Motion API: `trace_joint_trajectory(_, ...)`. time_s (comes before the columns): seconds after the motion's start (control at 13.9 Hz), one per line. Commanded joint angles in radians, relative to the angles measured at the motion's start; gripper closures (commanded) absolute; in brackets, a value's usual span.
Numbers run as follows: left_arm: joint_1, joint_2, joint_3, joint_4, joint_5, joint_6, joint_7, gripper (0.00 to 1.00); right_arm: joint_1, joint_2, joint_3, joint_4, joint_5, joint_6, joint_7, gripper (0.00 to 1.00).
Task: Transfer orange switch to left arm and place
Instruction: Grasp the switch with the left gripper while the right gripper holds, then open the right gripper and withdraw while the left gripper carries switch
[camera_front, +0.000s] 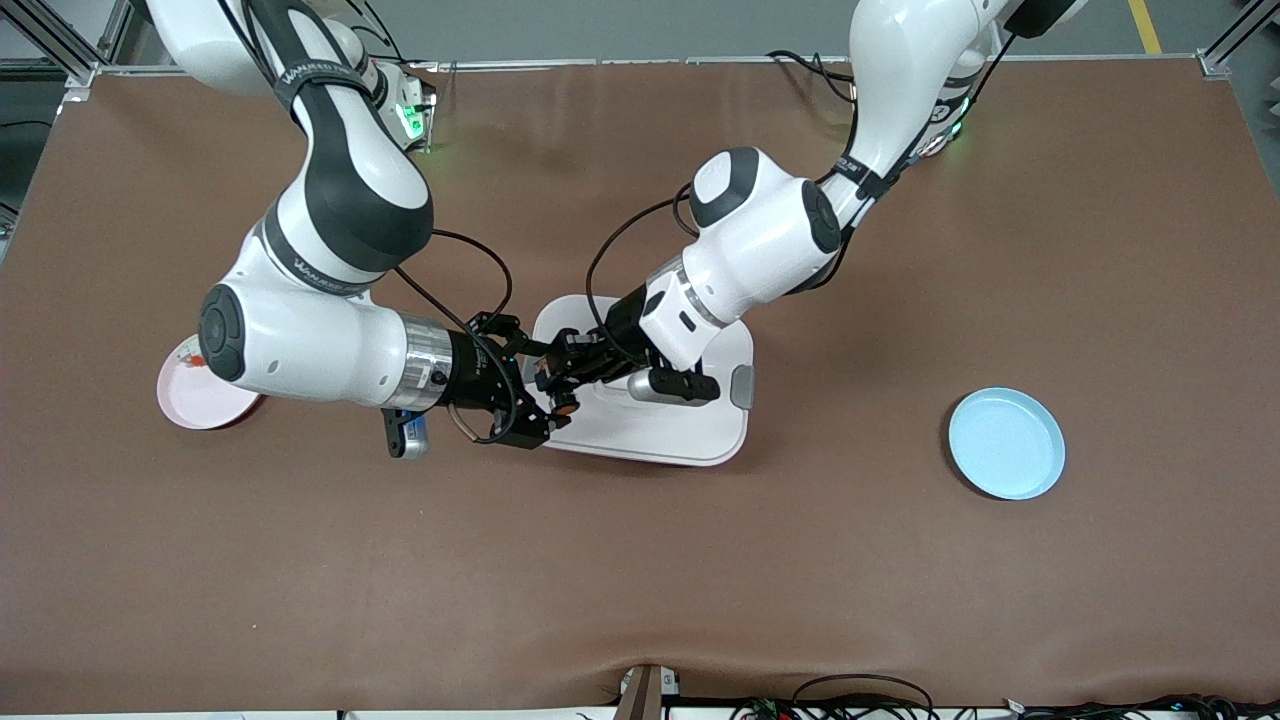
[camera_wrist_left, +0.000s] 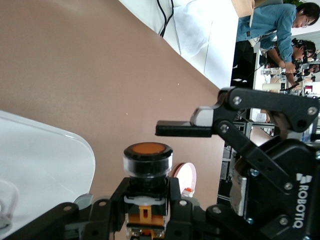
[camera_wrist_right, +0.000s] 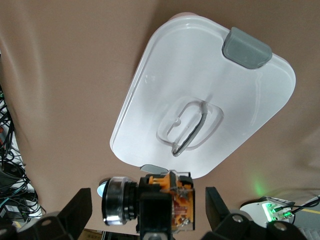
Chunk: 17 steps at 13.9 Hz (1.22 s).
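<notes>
The orange switch (camera_front: 566, 406), orange-bodied with a black round cap, is held in the air over the edge of the white box (camera_front: 660, 425) toward the right arm's end. My left gripper (camera_front: 560, 375) is shut on its body; in the left wrist view the switch (camera_wrist_left: 147, 165) stands cap-up between my left gripper's fingers (camera_wrist_left: 147, 192). My right gripper (camera_front: 545, 390) is open, its fingers apart on either side of the switch without touching it. In the right wrist view the switch (camera_wrist_right: 165, 200) sits between my right gripper's spread fingers (camera_wrist_right: 146, 202), over the box (camera_wrist_right: 200, 90).
A pink plate (camera_front: 205, 400) with a small whitish and red part (camera_front: 192, 357) lies under the right arm's forearm. A light blue plate (camera_front: 1005, 443) lies toward the left arm's end of the table. The box has grey side clips (camera_front: 741, 386).
</notes>
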Motion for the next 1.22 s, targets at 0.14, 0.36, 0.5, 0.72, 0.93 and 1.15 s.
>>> trace_joint_trajectory(0.14, 0.024, -0.096, 0.006, -0.06, -0.004, -0.044, 0.008, 1.0, -0.036, 0.005, 0.0, 0.024, 0.015, -0.041, -0.075, 0.0)
trace_joint_trajectory(0.36, 0.069, -0.171, 0.011, -0.13, 0.02, -0.113, 0.008, 1.0, -0.075, 0.001, -0.004, 0.024, 0.01, -0.118, -0.172, 0.0)
trace_joint_trajectory(0.5, 0.113, -0.203, 0.009, -0.135, 0.143, -0.239, -0.001, 1.0, -0.104, -0.002, -0.007, 0.024, 0.007, -0.166, -0.236, 0.0)
trace_joint_trajectory(0.72, 0.18, -0.258, 0.011, -0.131, 0.183, -0.435, -0.006, 1.0, -0.153, -0.005, -0.01, 0.024, -0.007, -0.239, -0.331, 0.0)
trace_joint_trajectory(0.93, 0.234, -0.318, 0.011, -0.13, 0.269, -0.607, -0.007, 1.0, -0.184, -0.007, -0.01, 0.024, -0.105, -0.319, -0.438, 0.0)
trace_joint_trajectory(1.15, 0.291, -0.384, 0.011, -0.126, 0.359, -0.803, -0.006, 1.0, -0.216, -0.038, -0.011, 0.024, -0.194, -0.411, -0.529, 0.0)
